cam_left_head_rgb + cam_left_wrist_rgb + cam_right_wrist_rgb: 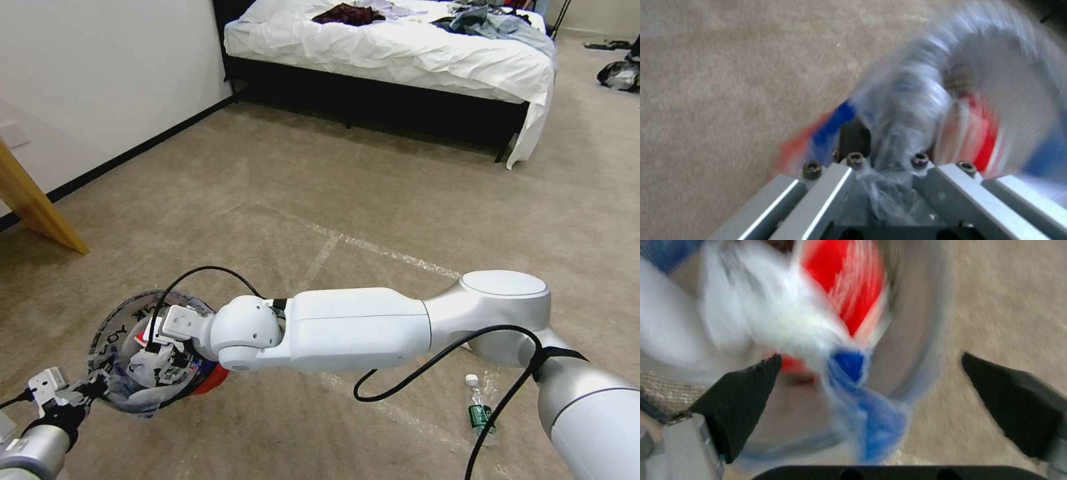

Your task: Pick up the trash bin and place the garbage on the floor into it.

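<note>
In the head view the trash bin (143, 360), a small round red one lined with a clear bluish bag, hangs low on the robot's left, held at its near rim by the left gripper (90, 387), whose fingers are pinched on the bag and rim. The right arm crosses the view from the right, and the right gripper (163, 347) reaches down into the bin's mouth. Inside lie white crumpled pieces and something red with blue. Black lettering runs round the bag's rim; "OY" can be made out, the rest not. A small plastic bottle (481, 410) with a white cap and green label lies on the floor (267, 200) near the right arm's elbow, close to a shiny tape line (373, 248). The floor is beige-grey carpet. Beyond stands a bed (400, 47) with white sheets and dark clothes on top, a white wall (100, 67) with a black skirting to the left, and a slanted wooden leg (33, 207) beside it.

In the left wrist view the bin's bag (907, 110) is gathered between the closed left fingers (826, 196), red and blue blurs behind, carpet to one side.

In the right wrist view the right gripper's black fingertips (746, 386) stand wide apart, gripping nothing, over the bin's contents: white litter (755, 306), a red wrapper (849, 290) and a blue piece (876, 416).
</note>
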Tool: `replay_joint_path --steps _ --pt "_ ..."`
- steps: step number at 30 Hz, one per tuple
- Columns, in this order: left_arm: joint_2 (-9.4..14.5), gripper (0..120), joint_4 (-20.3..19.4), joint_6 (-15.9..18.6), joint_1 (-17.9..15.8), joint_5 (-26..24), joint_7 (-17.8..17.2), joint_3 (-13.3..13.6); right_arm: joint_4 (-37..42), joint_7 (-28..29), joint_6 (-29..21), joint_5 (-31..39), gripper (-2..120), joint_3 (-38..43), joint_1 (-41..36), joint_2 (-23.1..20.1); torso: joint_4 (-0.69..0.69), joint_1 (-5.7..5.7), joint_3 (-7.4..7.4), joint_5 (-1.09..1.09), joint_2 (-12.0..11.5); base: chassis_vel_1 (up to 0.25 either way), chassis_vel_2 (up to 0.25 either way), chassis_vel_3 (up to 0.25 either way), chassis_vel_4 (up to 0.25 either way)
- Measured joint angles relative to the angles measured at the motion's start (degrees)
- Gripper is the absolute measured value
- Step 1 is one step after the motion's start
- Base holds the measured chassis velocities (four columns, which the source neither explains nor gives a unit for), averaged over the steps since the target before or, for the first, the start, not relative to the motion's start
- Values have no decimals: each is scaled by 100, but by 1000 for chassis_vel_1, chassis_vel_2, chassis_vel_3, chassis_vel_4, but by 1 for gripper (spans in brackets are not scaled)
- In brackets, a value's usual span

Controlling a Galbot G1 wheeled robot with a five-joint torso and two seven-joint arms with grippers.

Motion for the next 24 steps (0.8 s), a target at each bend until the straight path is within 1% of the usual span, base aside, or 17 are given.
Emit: replay_joint_path --steps 1,2,6,11,24 --pt "0 2 0 0 0 0 0 0 0 0 0 0 100 0 0 0 0 0 0 0 0 0 0 0 0" --pt "-9 2 0 2 0 -7 17 13 6 4 -3 10 100 -7 9 2 1 -1 -1 -7 0 0 0 0 0" --pt "-23 1 -14 -6 4 -21 70 31 4 11 0 18 100 -19 8 17 -3 -1 -1 -3 0 0 0 0 0" --pt "-28 1 -19 -4 12 -20 85 41 1 20 3 16 100 -26 -25 31 1 -1 -1 -5 0 0 0 0 0" --pt "-31 1 0 -6 9 -6 136 62 -22 66 15 22 100 52 -116 104 -1 -1 -1 -4 0 0 0 0 0"
